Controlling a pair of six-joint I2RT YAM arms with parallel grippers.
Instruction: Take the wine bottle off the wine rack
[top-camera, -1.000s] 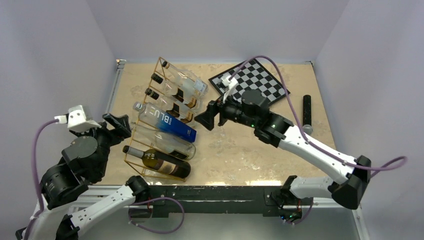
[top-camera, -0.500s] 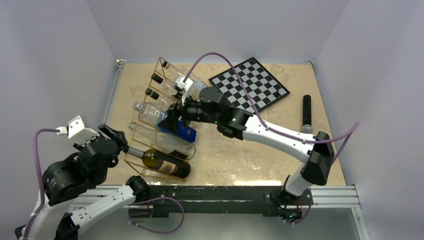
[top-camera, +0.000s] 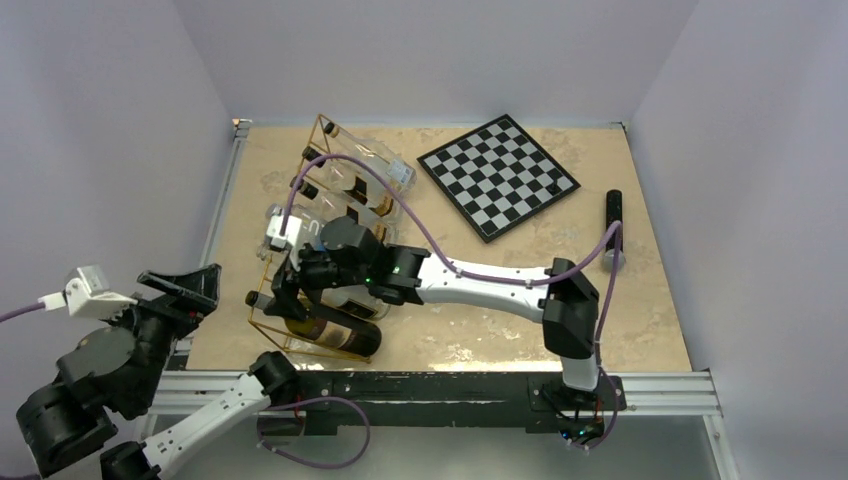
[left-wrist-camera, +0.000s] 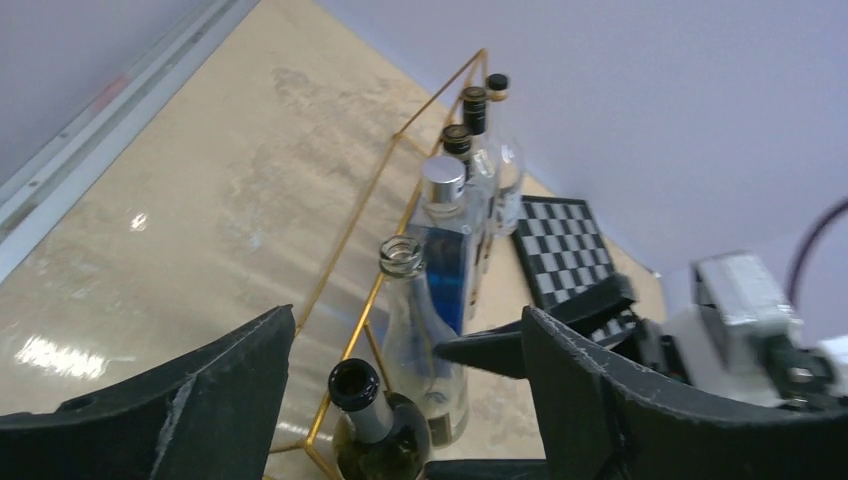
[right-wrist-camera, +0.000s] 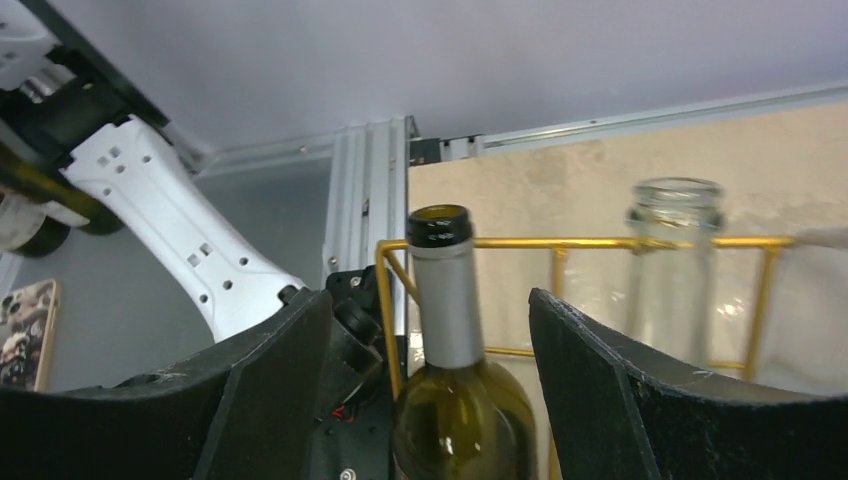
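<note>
The gold wire wine rack (top-camera: 322, 122) stands at the table's left with several bottles lying in its slots. The dark green wine bottle (top-camera: 335, 337) with a grey foil neck lies in the nearest slot. My right gripper (top-camera: 284, 293) reaches across over the rack. In the right wrist view it (right-wrist-camera: 430, 300) is open, with its fingers on either side of this bottle's (right-wrist-camera: 465, 420) shoulder and clear of the glass. My left gripper (top-camera: 190, 290) is open and empty, left of the rack. In the left wrist view it (left-wrist-camera: 408, 320) faces the bottle's mouth (left-wrist-camera: 355, 385) and the rack (left-wrist-camera: 440, 92).
A clear bottle (left-wrist-camera: 405, 300), a blue-labelled bottle (left-wrist-camera: 447, 255) and more bottles (top-camera: 370, 165) lie in the rack's farther slots. A black-and-white chessboard (top-camera: 497, 175) lies at the back right. A black cylinder (top-camera: 612, 215) lies near the right edge.
My right arm has swung left from beside the chessboard, across the rack, down to the nearest dark bottle. My left arm has drawn back to the left and nearer the table's front edge.
</note>
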